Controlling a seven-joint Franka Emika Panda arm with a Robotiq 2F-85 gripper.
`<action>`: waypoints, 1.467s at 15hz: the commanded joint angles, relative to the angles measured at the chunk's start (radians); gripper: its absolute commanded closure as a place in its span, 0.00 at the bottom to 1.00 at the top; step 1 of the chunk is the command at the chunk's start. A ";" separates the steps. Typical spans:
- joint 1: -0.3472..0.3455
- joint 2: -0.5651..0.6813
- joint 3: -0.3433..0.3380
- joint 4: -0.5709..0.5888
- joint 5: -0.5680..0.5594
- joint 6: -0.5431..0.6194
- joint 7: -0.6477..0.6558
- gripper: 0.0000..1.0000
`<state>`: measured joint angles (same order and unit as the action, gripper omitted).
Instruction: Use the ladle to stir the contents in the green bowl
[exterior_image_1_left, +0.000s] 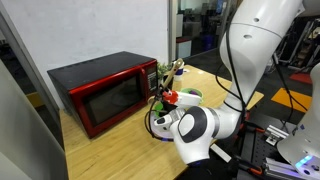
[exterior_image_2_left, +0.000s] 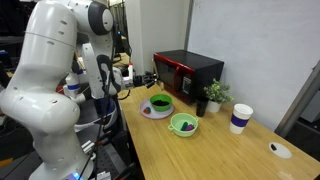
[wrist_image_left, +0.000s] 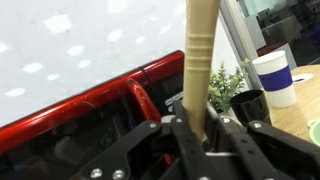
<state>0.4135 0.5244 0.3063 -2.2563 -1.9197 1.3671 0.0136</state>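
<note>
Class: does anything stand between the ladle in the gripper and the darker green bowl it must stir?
Nothing visible does. The gripper is shut on the ladle, close by the green bowl. The red microwave stands behind and the paler bowl to one side, both outside the gap.

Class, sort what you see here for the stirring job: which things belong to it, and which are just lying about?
Belongs to the job:
- ladle, clamped in the shut gripper
- dark green bowl

Just lying about:
- red microwave
- potted plant
- cup
- paler green bowl
</note>
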 joint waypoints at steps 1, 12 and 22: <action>-0.012 -0.048 -0.007 -0.069 -0.051 -0.015 -0.037 0.94; -0.204 -0.211 -0.025 -0.037 0.153 0.346 -0.156 0.94; -0.311 -0.305 -0.129 0.050 0.652 0.392 -0.367 0.94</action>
<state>0.1363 0.2459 0.2034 -2.2228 -1.3828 1.7537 -0.2911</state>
